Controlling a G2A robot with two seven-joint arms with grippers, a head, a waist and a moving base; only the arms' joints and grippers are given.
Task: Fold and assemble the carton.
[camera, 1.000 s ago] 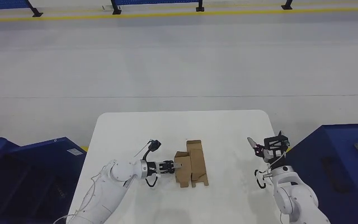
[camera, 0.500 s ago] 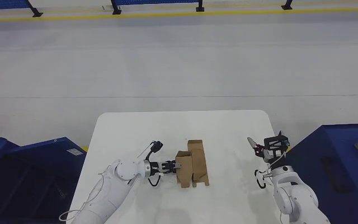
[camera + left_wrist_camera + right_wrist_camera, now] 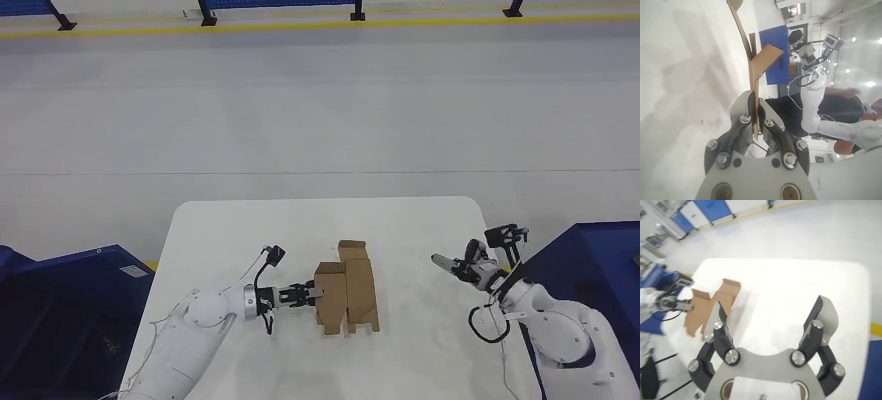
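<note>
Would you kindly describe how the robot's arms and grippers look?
The left arm and right arm have rounded white shells, with thin cables looping near the wrists. The left gripper and right gripper have pale grey bases, black linkages with silver screws, and grey fingers with black pads.

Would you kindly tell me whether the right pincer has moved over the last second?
Yes. The right pincer has swung inward from the right edge of the table toward the carton.

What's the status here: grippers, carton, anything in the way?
Left gripper shut on carton edge. Right gripper open, near table edge, apart from carton. Carton not yet assembled, flaps loose. Bare table between them.
</note>
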